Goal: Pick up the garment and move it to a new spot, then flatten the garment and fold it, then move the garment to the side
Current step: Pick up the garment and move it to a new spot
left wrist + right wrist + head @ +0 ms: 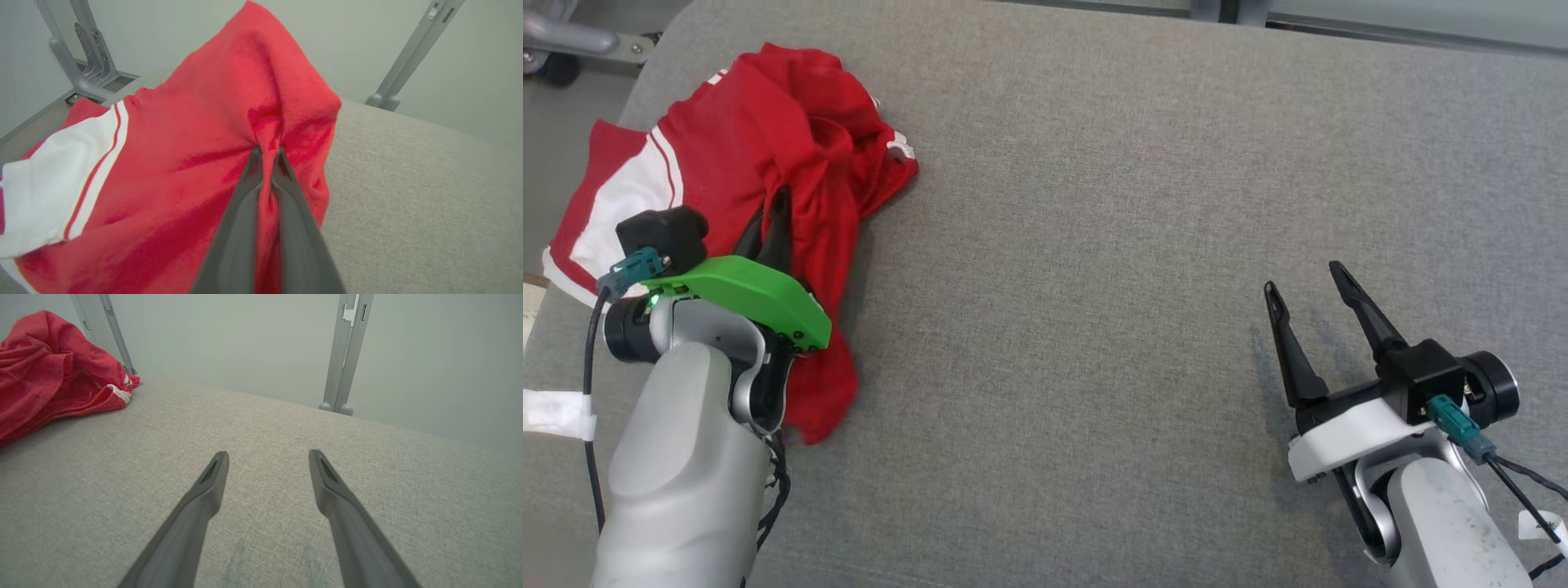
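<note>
The garment (768,139) is a red jersey with white stripes, lying crumpled at the far left of the grey table (1094,204). My left gripper (772,216) sits on top of it, shut, with a ridge of red cloth pinched between its fingers. From the left wrist camera, the garment (184,163) bunches up around the left gripper (267,153), whose fingertips squeeze a fold. My right gripper (1311,282) hovers at the lower right, open and holding nothing. In the right wrist view the right gripper (267,455) points across bare cloth, with the garment (45,371) far off to the left.
The table's left edge (629,90) runs close by the garment, with a grey metal frame leg (572,37) beyond it. More frame posts (345,351) stand past the far edge. Wide free surface stretches between the two grippers.
</note>
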Robot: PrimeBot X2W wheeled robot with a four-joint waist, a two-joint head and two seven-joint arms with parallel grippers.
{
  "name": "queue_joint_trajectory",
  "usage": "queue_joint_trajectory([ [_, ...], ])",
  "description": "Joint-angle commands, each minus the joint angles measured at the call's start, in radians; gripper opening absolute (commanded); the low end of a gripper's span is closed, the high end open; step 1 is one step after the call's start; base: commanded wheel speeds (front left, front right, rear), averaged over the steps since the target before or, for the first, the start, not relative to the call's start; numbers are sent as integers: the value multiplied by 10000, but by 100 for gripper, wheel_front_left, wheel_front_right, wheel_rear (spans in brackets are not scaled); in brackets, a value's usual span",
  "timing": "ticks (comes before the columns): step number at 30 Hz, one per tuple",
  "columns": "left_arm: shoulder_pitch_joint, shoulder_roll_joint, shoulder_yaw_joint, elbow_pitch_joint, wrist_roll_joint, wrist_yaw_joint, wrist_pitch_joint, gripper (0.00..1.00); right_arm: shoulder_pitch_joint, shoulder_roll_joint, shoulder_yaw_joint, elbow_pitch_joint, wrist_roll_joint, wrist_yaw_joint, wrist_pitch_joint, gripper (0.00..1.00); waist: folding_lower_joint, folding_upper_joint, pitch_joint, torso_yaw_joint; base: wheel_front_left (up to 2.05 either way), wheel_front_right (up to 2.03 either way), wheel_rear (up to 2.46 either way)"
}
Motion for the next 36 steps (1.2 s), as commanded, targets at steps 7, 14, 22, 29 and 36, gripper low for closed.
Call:
queue_joint_trajectory([
  [7, 889, 94, -336, -3018, 5, 363, 1062, 0, 263, 176, 44, -59, 158, -8, -35, 100, -1, 0, -934, -219, 0, 0, 0],
  [14, 1780, 158, -591, -5919, -208, 842, 2398, 0, 424, 293, 20, -124, 240, -10, -33, 100, -1, 0, -1239, -860, 0, 0, 0],
  [22, 2177, -208, -1573, -7786, -142, 865, 3408, 0, 517, 379, -165, -271, 266, -10, -35, 100, -1, 0, -1383, -1882, 0, 0, 0],
  [29, 1958, -615, -2576, -7855, 100, 935, 3866, 0, 451, 501, -225, -420, 321, -8, -35, 100, -1, 0, -1329, -3110, 0, 0, 0],
  [36, 1943, -817, -3149, -6668, 223, 966, 3697, 0, 474, 599, -243, -604, 349, -10, -33, 100, -1, 0, -964, -4355, 0, 0, 0],
])
